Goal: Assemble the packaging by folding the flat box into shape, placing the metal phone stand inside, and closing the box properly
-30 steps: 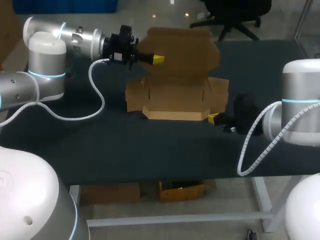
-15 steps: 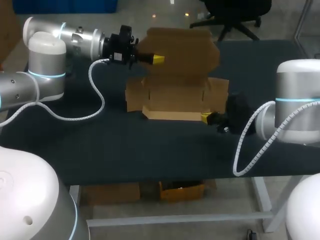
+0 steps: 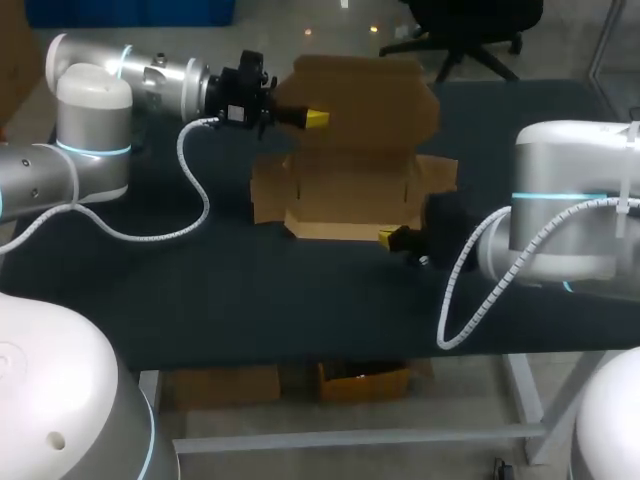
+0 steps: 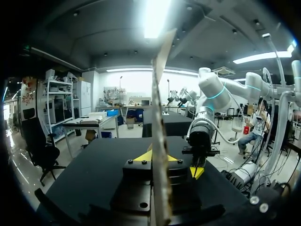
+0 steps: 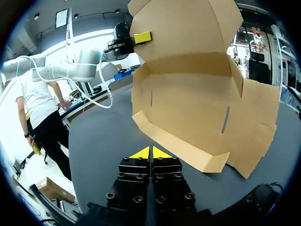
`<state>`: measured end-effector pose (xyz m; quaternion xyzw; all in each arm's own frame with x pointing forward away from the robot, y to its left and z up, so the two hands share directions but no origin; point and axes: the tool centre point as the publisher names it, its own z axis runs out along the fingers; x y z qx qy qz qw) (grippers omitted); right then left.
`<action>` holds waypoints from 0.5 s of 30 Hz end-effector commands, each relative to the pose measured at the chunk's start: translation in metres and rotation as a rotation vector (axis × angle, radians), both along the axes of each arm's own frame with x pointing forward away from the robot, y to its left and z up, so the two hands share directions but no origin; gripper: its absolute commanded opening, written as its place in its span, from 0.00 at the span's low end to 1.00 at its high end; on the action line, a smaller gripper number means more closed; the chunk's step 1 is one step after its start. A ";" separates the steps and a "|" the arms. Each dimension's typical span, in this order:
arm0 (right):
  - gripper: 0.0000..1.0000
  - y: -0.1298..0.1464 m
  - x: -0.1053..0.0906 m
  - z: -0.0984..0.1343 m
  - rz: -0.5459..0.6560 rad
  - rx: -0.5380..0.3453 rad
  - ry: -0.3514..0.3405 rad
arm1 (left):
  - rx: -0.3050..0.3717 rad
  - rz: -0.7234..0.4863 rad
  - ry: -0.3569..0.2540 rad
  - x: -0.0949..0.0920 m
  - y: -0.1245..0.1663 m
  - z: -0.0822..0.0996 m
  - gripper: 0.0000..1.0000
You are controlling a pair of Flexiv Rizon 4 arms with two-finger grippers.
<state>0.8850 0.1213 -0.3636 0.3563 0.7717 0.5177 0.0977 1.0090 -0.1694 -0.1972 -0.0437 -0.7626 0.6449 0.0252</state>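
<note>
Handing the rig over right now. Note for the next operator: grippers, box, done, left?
Left gripper: shut on the raised lid of the brown cardboard box, holding it upright.
Right gripper: fingers shut, empty, close to the box's low front wall.
Box: on the dark table, partly folded, side flaps spread outward.
Metal phone stand: not in view.
Left: finish the walls, put the stand in, close the lid.

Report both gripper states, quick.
Left gripper: closed on the box lid, which stands raised.
Right gripper: closed, holding nothing, just short of the front flap.
</note>
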 end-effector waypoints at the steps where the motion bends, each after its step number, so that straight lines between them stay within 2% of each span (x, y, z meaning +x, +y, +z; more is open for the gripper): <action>1: 0.00 0.025 0.013 -0.017 -0.029 -0.009 -0.013 | 0.001 0.001 0.000 -0.001 0.001 0.000 0.00; 6: 0.00 0.033 0.022 -0.022 -0.050 -0.038 -0.021 | 0.001 0.001 0.000 -0.001 0.001 0.000 0.00; 15: 0.00 0.050 0.034 -0.035 -0.046 -0.028 -0.017 | 0.001 0.001 0.000 -0.001 0.001 0.000 0.00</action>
